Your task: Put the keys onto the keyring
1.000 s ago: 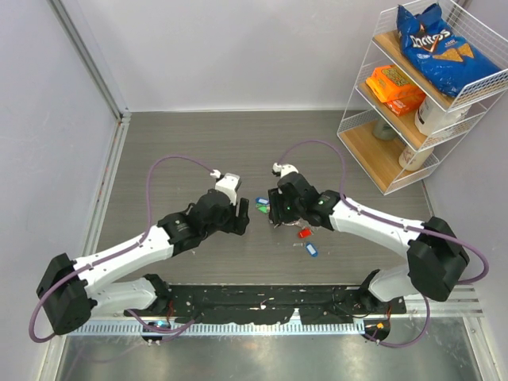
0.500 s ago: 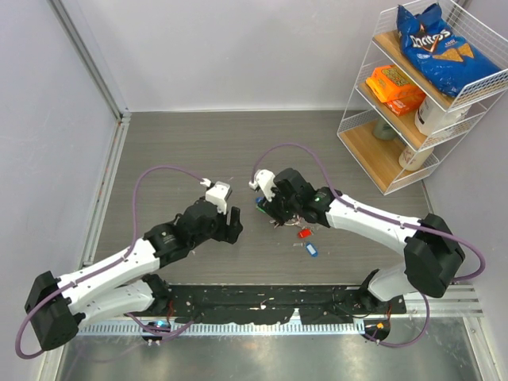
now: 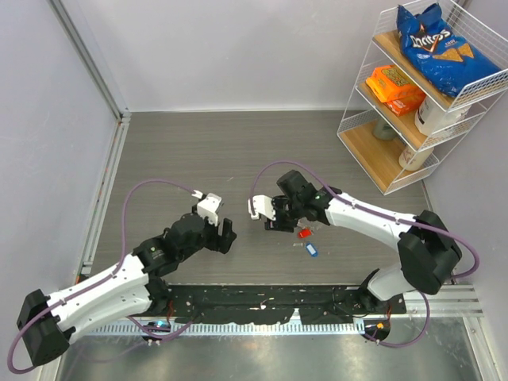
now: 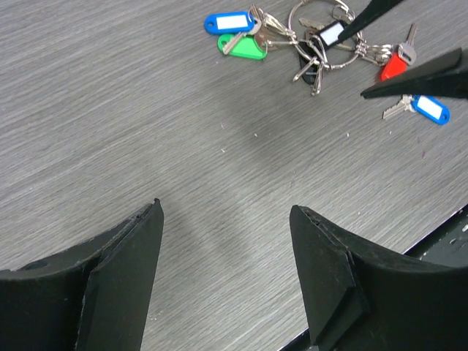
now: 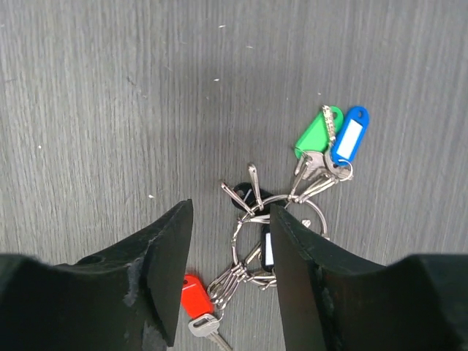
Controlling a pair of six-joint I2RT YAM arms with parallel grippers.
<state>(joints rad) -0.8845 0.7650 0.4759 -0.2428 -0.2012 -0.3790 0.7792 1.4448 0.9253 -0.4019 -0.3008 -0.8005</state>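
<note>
Keyring point(image 5: 319, 213) lies on the worktop point(image 5: 110, 88) at the tips of the right claw point(image 5: 230, 212), which is spread and empty. On it, the green and blue keys point(image 5: 325, 142) look threaded. Can't tell whether the red key point(image 5: 196, 294) is. One blue-tagged key point(image 4: 428, 108) lies loose nearby, likely left to do. The left claw point(image 4: 227, 212) is spread and empty, well short of the bunch.

The left gripper point(image 3: 224, 236) and the right gripper point(image 3: 272, 221) face each other low over the grey wood-grain table point(image 3: 198, 151), near but not touching; from above it is unclear how far their fingers are spread. A red key point(image 3: 303, 232) lies just beside the right gripper, with a blue key point(image 3: 311, 250) near it toward the arm bases. At the far right, a wire shelf point(image 3: 373, 155) holds a bag of chips point(image 3: 432, 44) and an orange box point(image 3: 393, 83).
</note>
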